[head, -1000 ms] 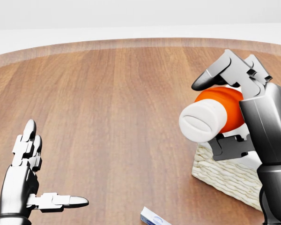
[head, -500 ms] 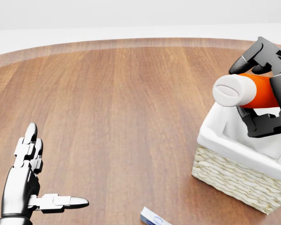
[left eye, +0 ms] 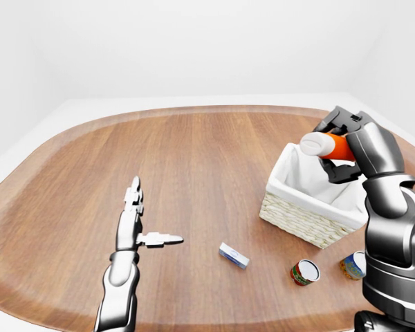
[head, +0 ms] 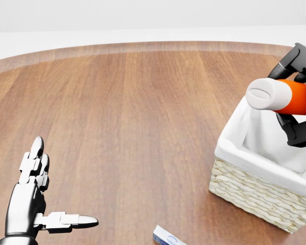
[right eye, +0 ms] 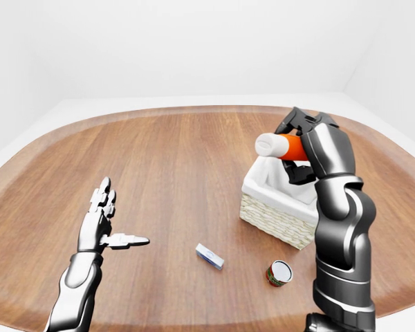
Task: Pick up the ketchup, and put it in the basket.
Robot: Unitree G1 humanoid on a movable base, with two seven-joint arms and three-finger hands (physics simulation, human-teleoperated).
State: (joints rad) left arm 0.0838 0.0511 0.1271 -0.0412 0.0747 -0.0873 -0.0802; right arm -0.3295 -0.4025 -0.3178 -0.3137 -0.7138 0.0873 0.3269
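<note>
The ketchup (head: 285, 96), an orange bottle with a white cap, lies sideways in the air with its cap toward the left of the head view. My right hand (head: 299, 97) is shut on it and holds it above the basket (head: 255, 191), a wicker box with a white cloth lining at the right of the head view. In the left-eye view the ketchup (left eye: 326, 144) hangs over the basket's (left eye: 301, 220) back part. My left hand (head: 41, 196) is open at the lower left, fingers spread above the bare wood, holding nothing.
A small blue and white box (left eye: 234, 255) lies on the round wooden table (left eye: 194, 166) below the basket. Two tins (left eye: 305, 272) (left eye: 352, 265) lie near the table's lower right edge beside my right arm.
My right hand has carried the ketchup up and to the right, from in front of the basket to above its inside. The left hand has barely shifted.
</note>
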